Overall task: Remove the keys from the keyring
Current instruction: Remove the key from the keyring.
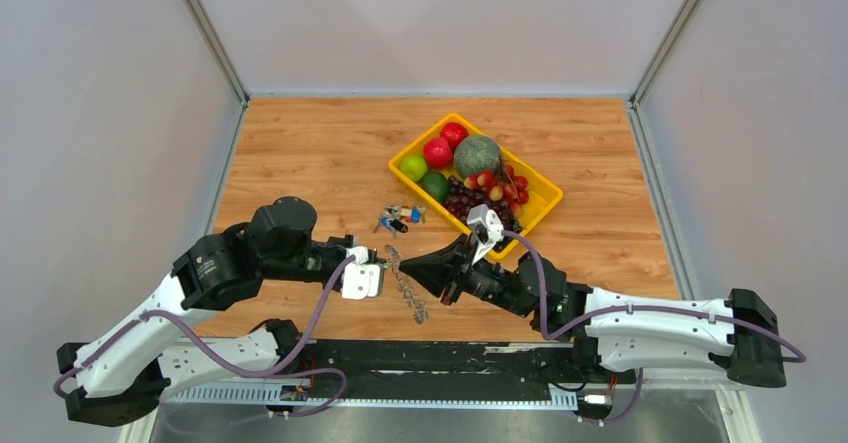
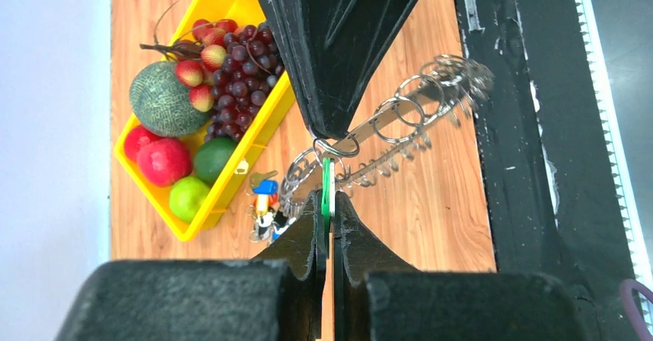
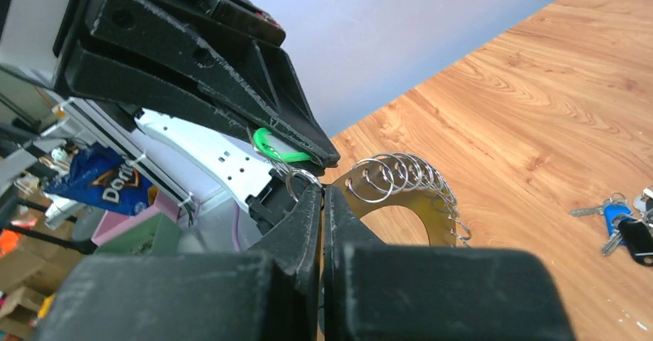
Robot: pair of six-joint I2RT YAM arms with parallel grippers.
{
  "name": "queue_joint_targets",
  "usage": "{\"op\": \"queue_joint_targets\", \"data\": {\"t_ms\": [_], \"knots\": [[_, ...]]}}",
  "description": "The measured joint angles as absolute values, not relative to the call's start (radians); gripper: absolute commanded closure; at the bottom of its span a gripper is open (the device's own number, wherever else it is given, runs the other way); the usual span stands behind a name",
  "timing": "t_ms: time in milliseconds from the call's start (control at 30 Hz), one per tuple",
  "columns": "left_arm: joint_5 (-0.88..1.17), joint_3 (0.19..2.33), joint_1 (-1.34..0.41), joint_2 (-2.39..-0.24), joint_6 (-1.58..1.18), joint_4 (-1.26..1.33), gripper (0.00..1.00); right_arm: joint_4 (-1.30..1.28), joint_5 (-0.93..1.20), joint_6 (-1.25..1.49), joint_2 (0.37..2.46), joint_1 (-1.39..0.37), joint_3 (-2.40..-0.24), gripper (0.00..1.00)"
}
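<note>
Yellow fruit tray (image 1: 540, 199), coloured key bunch (image 1: 400, 218) alongside

A wooden table (image 1: 320, 153) with a warm plank grain was enclosed on three sides by pale grey-white walls (image 1: 100, 113), which were joined at the far corners by slanting metal posts (image 1: 205, 28). A black rail (image 1: 420, 355) was fixed along the near edge. Even, diffuse light was cast, and only soft shadows were thrown. Past the table edge, a blue snack bag (image 3: 108, 183) and a pink box (image 3: 127, 222) were glimpsed.
</note>
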State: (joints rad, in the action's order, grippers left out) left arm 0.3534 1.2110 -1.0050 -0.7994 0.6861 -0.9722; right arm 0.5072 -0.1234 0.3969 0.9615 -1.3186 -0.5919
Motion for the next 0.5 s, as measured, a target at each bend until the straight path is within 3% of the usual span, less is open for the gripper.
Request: {"op": "queue_joint_targets", "data": {"t_ms": [500], "knots": [[0.348,1.153,-1.020,-0.814,0.688,-0.928,1.00,0.500,-0.217,0.753,0.990,-1.304,-0.562,1.00]]}}
